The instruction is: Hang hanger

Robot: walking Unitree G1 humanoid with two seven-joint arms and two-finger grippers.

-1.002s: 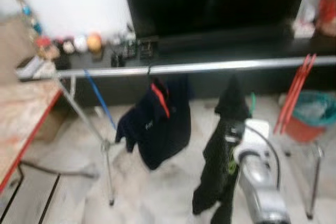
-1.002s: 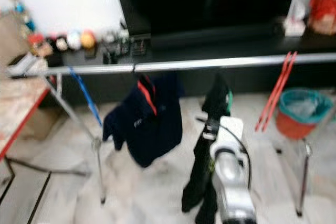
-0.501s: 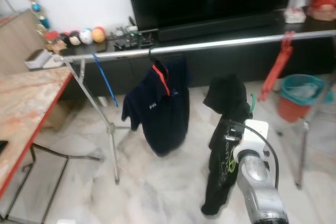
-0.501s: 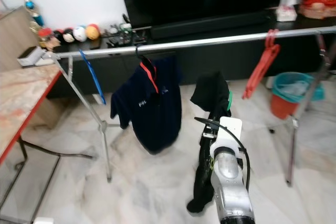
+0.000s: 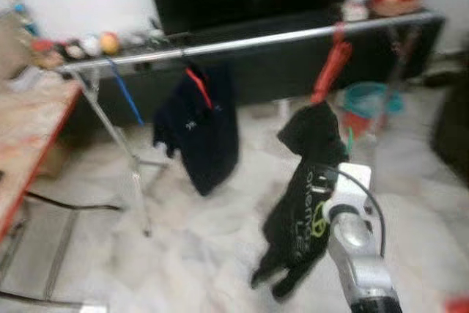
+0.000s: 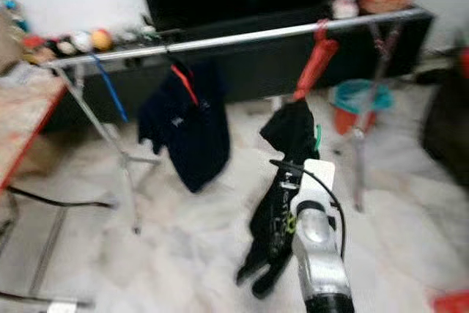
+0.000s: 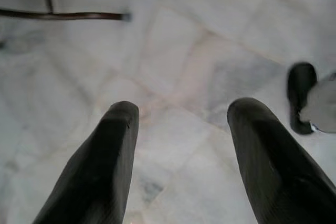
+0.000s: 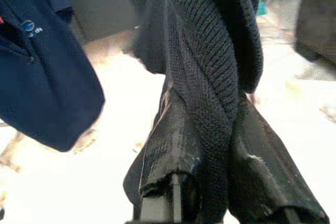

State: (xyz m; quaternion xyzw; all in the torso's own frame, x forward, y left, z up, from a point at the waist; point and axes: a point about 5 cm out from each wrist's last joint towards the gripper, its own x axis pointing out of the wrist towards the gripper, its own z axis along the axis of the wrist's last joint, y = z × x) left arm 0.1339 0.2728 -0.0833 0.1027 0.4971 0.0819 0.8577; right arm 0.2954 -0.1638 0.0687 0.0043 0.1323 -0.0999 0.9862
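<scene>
- Left eye view, blurred: right gripper (image 5: 316,153) raised ahead of the robot, clenched on a black garment (image 5: 302,207) that drapes limply below it, a hint of green hanger (image 5: 350,141) at its side. Well short of the silver rail (image 5: 242,40), which runs across the room in front of a dark TV unit. On the rail already: navy shirt (image 5: 196,137) on its hanger, blue hanger (image 5: 126,94) toward the left end, red hangers (image 5: 330,71) toward the right. Edge of a worktop (image 5: 29,137) at far left; teal bin (image 5: 370,100) beyond the rail.
- Right eye view: same layout; free stretch of rail between navy shirt and red hangers, roughly above the held garment.
- Left wrist view: left gripper (image 7: 181,145) released, fingers (image 7: 100,166) spread, pointing down at pale marble floor (image 7: 173,61); arm moving.
- Right wrist view: two black fingers (image 8: 262,166) pinched around a twisted bundle of knit fabric, navy shirt just beside.
- Handling, as a judgement: light load, soft and floppy, likely to swing and slip on the stiff hanger inside. Best hold at the hanger's neck below the hook, through the cloth. Hook itself only partly in view, so orientation for the rail cannot be told.
</scene>
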